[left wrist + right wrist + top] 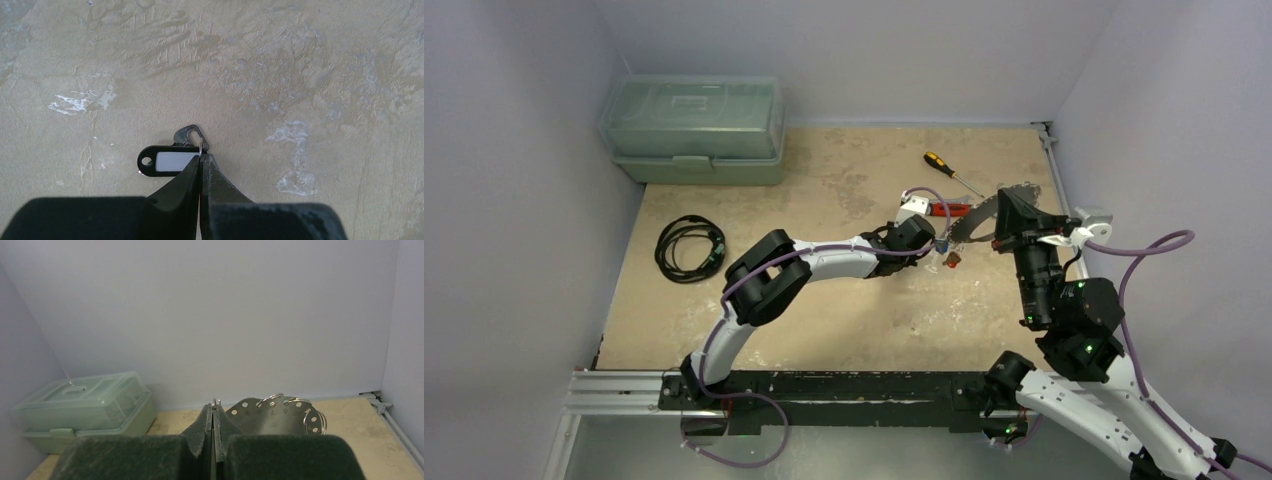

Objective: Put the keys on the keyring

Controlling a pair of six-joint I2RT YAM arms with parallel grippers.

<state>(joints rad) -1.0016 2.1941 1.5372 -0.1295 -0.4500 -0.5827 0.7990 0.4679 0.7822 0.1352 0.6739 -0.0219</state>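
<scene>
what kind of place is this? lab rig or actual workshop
Most likely a lab test cell, not a working shop: blank lilac walls box in a scuffed beige tabletop, two arms sit on a rail at its near edge, and a green toolbox and coiled cable look like props.

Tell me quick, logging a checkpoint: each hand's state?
Left hand: closed on the black-tagged key.
Right hand: closed on the keyring.
</scene>
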